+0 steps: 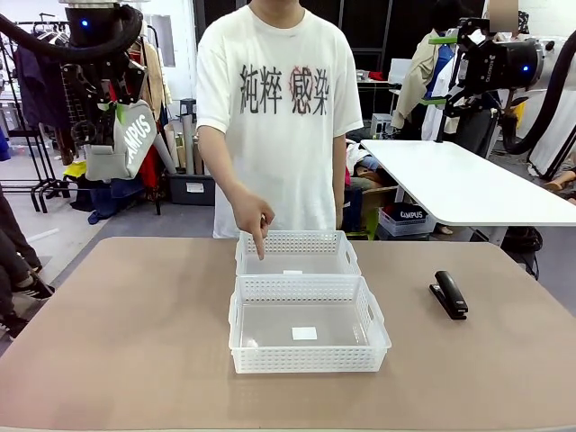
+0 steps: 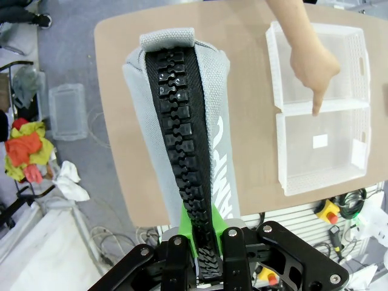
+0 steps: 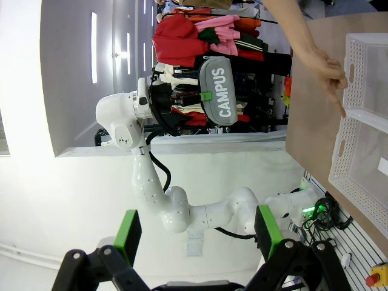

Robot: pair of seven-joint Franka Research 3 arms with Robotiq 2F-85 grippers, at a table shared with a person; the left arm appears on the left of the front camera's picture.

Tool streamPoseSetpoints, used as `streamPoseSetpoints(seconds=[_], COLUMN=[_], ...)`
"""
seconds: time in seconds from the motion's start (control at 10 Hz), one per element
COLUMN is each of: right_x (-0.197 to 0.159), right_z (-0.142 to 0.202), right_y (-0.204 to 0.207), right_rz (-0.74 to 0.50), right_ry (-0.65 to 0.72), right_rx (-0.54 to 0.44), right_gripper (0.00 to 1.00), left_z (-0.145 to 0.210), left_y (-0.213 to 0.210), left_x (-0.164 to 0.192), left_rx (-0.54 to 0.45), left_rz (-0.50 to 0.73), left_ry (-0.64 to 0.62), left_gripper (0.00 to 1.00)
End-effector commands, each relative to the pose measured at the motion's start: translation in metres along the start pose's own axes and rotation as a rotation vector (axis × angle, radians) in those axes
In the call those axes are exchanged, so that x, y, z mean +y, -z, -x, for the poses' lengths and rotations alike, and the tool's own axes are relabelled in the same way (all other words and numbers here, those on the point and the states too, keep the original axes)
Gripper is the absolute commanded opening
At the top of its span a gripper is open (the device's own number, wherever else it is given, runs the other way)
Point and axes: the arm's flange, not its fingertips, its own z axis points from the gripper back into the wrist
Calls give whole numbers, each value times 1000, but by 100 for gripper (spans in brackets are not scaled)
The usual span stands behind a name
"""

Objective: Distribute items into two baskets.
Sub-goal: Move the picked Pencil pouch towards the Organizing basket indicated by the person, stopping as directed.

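Note:
My left gripper (image 1: 113, 110) hangs high above the table's left side, shut on the grey "CAMPUS" zip pouch (image 1: 135, 137), which dangles below it. The left wrist view looks down the pouch's black zipper (image 2: 182, 139), pinched between the green pads of the left gripper (image 2: 203, 242). The black stapler (image 1: 448, 294) lies on the table to the right of the baskets. The near basket (image 1: 306, 288) and the far basket (image 1: 297, 241) stand end to end at the table's middle. My right gripper (image 1: 438, 70) is raised at the upper right, open, holding nothing (image 3: 197, 233).
A person in a white T-shirt stands at the far side. Their hand (image 1: 255, 218) points one finger down at the far basket's left front edge (image 2: 314, 66). A white table (image 1: 459, 180) stands behind on the right.

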Motion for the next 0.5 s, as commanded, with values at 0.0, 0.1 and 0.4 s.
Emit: streamPoseSetpoints(seconds=[0.0, 0.1, 0.4], right_x=[2, 2, 2], right_z=[1, 1, 1], right_y=[0, 0, 0], right_rz=[-1, -1, -1], right_ry=[-3, -3, -3], right_rx=[0, 0, 0], right_gripper=[100, 100, 100], left_z=[3, 7, 24], left_y=[-6, -12, -24], left_x=[-7, -17, -57], left_rx=[22, 45, 73], left_rz=[-18, -3, -25], left_ry=[117, 231, 614], left_gripper=[0, 0, 0])
